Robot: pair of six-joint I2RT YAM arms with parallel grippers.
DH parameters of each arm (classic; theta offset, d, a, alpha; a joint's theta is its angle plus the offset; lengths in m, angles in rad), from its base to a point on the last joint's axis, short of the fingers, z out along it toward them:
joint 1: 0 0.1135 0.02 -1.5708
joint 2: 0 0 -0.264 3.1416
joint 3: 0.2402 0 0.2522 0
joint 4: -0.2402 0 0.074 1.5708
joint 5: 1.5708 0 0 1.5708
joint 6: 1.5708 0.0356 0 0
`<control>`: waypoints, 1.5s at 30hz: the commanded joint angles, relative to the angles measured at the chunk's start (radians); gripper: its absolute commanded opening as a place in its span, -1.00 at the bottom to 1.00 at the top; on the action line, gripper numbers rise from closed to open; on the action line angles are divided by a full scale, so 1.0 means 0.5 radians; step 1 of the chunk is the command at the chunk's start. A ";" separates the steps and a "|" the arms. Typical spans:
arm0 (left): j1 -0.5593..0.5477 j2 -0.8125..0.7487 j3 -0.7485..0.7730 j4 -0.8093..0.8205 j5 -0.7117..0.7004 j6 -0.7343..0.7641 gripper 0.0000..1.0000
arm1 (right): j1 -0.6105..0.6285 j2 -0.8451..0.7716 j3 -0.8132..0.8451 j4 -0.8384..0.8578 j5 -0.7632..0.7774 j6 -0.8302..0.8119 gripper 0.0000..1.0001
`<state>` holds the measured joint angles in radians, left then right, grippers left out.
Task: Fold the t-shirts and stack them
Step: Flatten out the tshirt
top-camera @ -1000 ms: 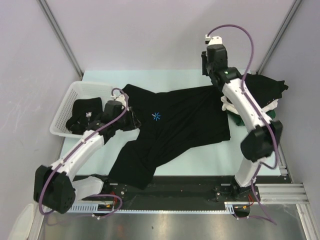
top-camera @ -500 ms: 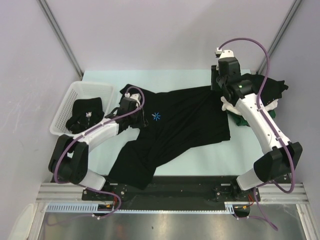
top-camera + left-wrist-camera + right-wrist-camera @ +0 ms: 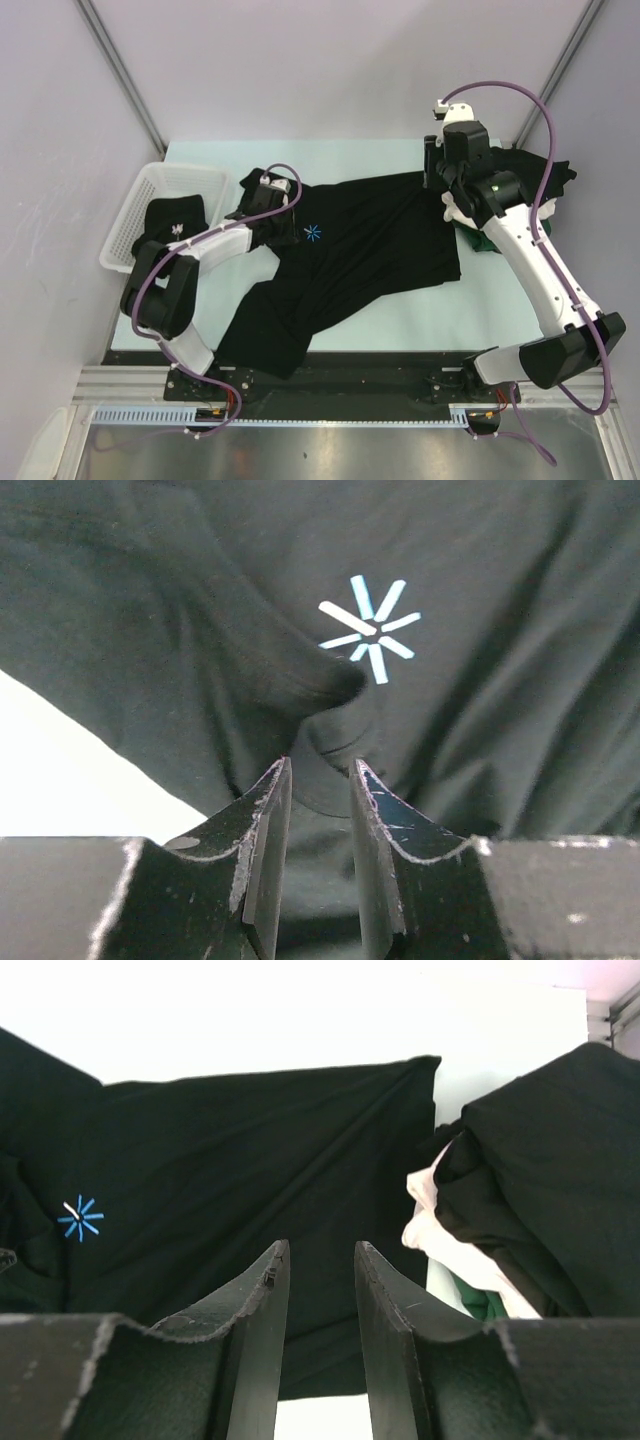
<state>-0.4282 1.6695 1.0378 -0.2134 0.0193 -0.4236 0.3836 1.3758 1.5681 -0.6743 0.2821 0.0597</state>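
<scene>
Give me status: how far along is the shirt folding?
Done: a stack of black, white and green shirts sits on the right. In hand: the starburst shirt lies spread, unfolded; left fingers straddle a pucker by its logo, right fingers hover above its far corner. Remaining: fold it, plus the dark garment in the basket.

No words or numbers can be read. A light blue starburst mark (image 3: 313, 234) sits on the black t-shirt (image 3: 385, 240), toward nine o'clock of the shirt's middle. A tiny white mark (image 3: 177, 231) on the basket's dark shirt (image 3: 160, 228) is illegible.
</scene>
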 commanded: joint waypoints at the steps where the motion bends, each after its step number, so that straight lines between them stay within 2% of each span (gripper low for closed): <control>1: -0.015 0.033 0.118 -0.070 -0.124 0.047 -0.31 | 0.012 -0.061 -0.010 -0.032 0.006 0.012 -0.24; 8: -0.015 0.045 0.115 -0.125 -0.155 0.074 -0.31 | 0.018 -0.046 -0.016 -0.017 -0.021 0.022 -0.24; 17: -0.046 0.115 0.133 -0.095 -0.057 0.065 -0.33 | 0.024 -0.055 -0.016 -0.023 -0.030 0.022 -0.22; 29: -0.193 0.214 0.213 -0.125 0.020 0.068 -0.34 | 0.034 -0.046 -0.025 -0.038 -0.040 0.058 -0.22; 32: -0.202 0.235 0.204 -0.119 0.023 0.065 -0.44 | 0.037 -0.052 -0.031 -0.054 -0.027 0.062 -0.23; 35: -0.202 0.201 0.189 -0.119 0.014 0.077 -0.75 | 0.037 -0.064 -0.041 -0.057 -0.021 0.062 -0.22; 36: -0.202 0.189 0.189 -0.119 -0.002 0.080 -0.97 | 0.037 -0.067 -0.047 -0.057 -0.018 0.068 -0.23; 42: -0.205 0.057 0.216 -0.229 -0.112 0.132 -1.00 | 0.052 -0.067 -0.062 -0.026 -0.055 0.101 -0.22; 45: -0.205 -0.126 0.216 -0.312 -0.201 0.142 -1.00 | 0.080 -0.052 -0.062 -0.017 -0.061 0.117 -0.22</control>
<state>-0.5262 1.7523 1.1103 -0.3279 -0.0154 -0.3820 0.4034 1.3743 1.5360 -0.7002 0.2672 0.0967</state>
